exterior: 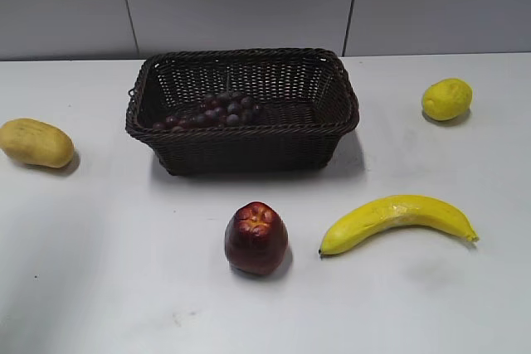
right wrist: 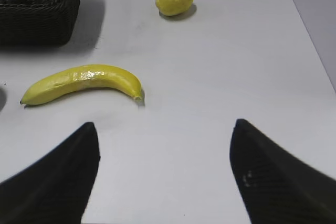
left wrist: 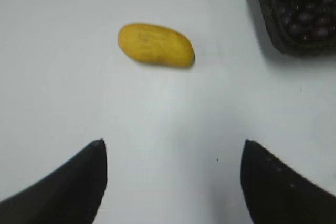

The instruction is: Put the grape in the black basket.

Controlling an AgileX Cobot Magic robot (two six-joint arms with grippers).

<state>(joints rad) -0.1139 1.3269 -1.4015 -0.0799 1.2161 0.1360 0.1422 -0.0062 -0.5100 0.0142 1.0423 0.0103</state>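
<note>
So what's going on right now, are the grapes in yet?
Left gripper open, empty, over bare table. Right gripper open, empty. Grape lies inside the black basket. Nothing in the way.

A white table (exterior: pixel 99 271) stands against a grey panelled wall (exterior: pixel 241 2).

Apple (exterior: pixel 256 238) upright at 6 o'clock on white table (exterior: pixel 99 288), stem dimple up. Banana (exterior: pixel 397 220) just to its 3, apart, curved, tips down. Lemon (exterior: pixel 446 99) at 2 o'clock, far rt. Yellow mango (exterior: pixel 36 143) at 9, far lt edge.
</note>
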